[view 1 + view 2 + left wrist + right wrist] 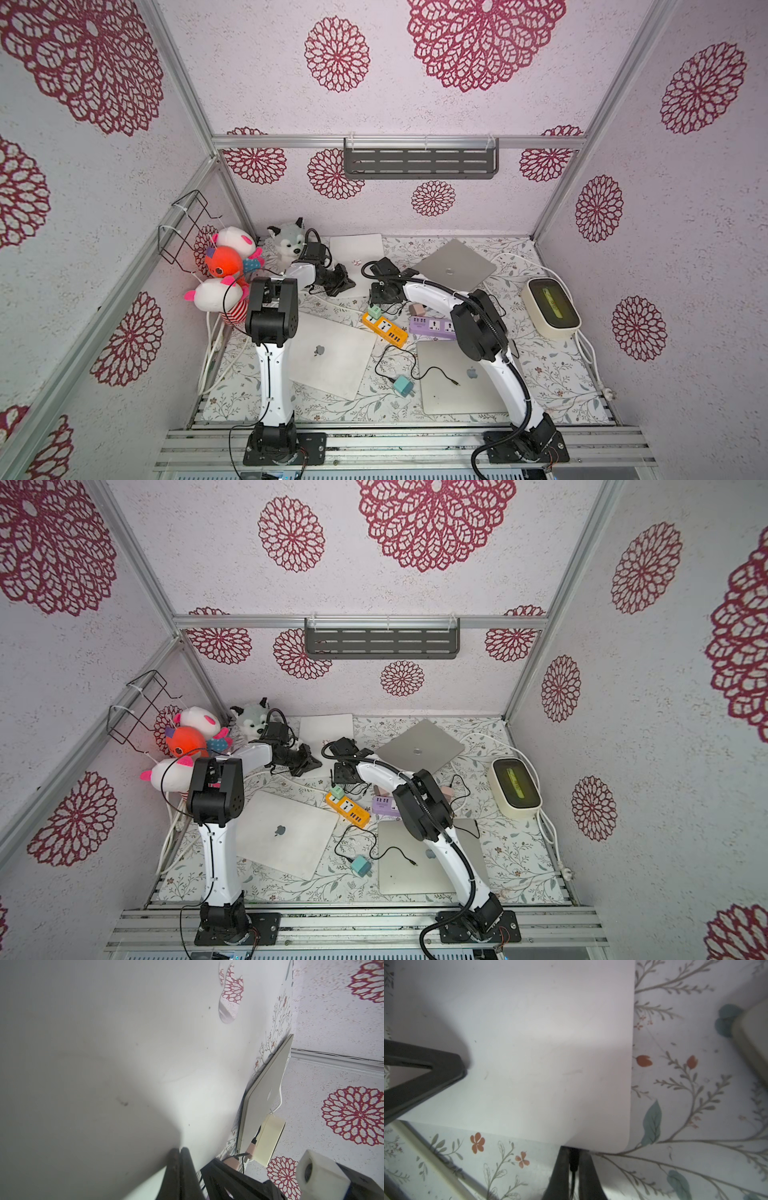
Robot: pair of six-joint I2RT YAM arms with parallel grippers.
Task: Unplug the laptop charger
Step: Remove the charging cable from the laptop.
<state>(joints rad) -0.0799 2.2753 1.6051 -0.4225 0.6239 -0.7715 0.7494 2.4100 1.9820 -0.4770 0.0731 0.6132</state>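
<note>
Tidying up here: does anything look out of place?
A teal charger lies unplugged on the table, prongs bare; a loose black cable trails onto the silver laptop beside it.

At the back of the counter [552, 374] the back-left laptop [359, 249] lies beside the back-right laptop [455, 266]; nearer, the front-left laptop [332, 357] and front-right laptop [453, 395] flank an adapter [403, 385]. Two power strips [384, 328] lie side by side between the rows. A charger plug [574, 1159] sits at the back-left laptop's near edge, between the right end effector's [574, 1152] fingers.
</note>
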